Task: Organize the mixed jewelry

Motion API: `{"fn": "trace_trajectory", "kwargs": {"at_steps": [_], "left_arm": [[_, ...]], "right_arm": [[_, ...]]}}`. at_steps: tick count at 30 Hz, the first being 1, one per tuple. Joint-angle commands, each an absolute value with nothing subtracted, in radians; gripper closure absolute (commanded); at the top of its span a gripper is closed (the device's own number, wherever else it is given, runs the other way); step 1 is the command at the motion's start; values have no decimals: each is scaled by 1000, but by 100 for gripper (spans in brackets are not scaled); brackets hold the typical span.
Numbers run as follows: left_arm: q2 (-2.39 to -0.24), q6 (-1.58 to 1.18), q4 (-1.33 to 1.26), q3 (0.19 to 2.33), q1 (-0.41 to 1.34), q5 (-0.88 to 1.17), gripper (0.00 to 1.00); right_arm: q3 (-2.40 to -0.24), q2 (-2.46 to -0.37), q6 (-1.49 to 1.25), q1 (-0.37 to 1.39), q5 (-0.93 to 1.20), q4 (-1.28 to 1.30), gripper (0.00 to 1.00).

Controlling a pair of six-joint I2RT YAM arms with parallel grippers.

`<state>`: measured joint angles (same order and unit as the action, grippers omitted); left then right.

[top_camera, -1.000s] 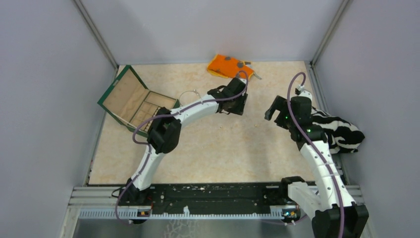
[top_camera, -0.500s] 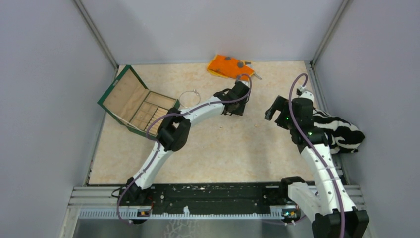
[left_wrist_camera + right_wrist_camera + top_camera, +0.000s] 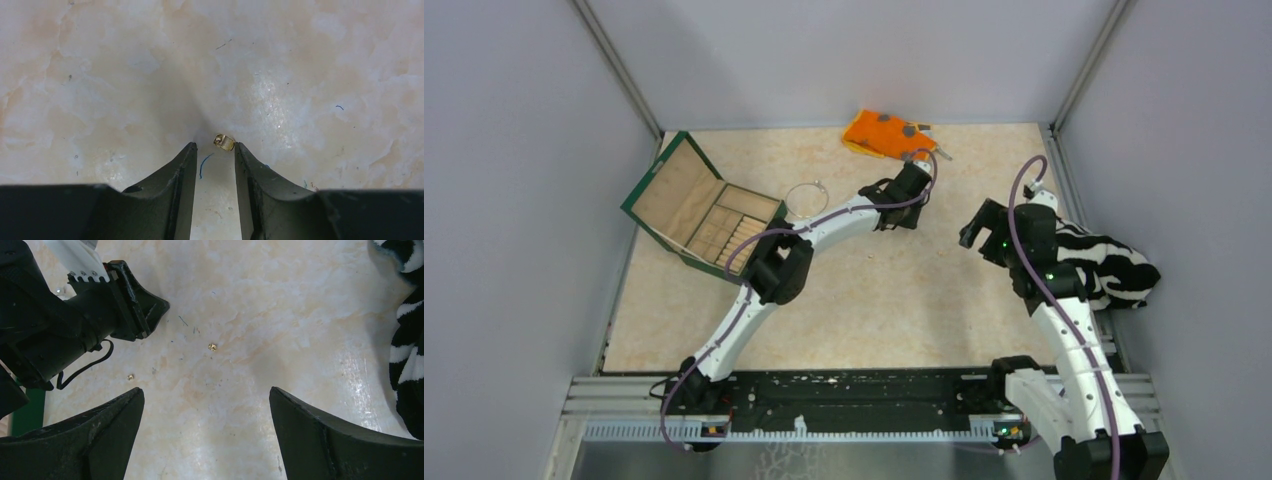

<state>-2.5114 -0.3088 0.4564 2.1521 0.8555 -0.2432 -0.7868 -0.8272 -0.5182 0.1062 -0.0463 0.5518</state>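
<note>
The left gripper (image 3: pixel 215 146) is narrowly parted and empty; the tiny gold piece (image 3: pixel 224 142) lies on the table (image 3: pixel 100 75) just ahead of the gap between the fingertips, nearer the right one; the gripper needs no sideways shift before closing.

You are looking down on a table (image 3: pixel 894 300) whose pale beige, marbled top is filling the whole floor of the cell. Behind the table a plain grey back wall (image 3: pixel 844 50) is rising, and a left wall (image 3: pixel 504 200) and a right wall (image 3: pixel 1194 130) of the same grey are closing in the table's sides. A metal post (image 3: pixel 619 70) is running up from the table's far left corner. Along the table's near edge a black rail (image 3: pixel 864 395) is lying on aluminium framing. Soft light is glinting off the table top.
</note>
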Motion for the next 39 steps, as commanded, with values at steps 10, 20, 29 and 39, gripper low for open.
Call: {"fn": "trace_trajectory", "kwargs": {"at_steps": [10, 20, 29, 39], "left_arm": [[-2573, -271, 438, 2231, 859, -228, 62], [-2571, -238, 430, 2233, 859, -243, 75], [-2550, -244, 437, 2233, 859, -237, 80], [-2512, -251, 446, 2206, 859, -175, 68]], "right_arm": [[-798, -790, -515, 100, -43, 558, 6], [-789, -772, -515, 101, -43, 568, 6], [-780, -791, -524, 100, -22, 546, 6], [-779, -795, -524, 100, -18, 539, 6]]}}
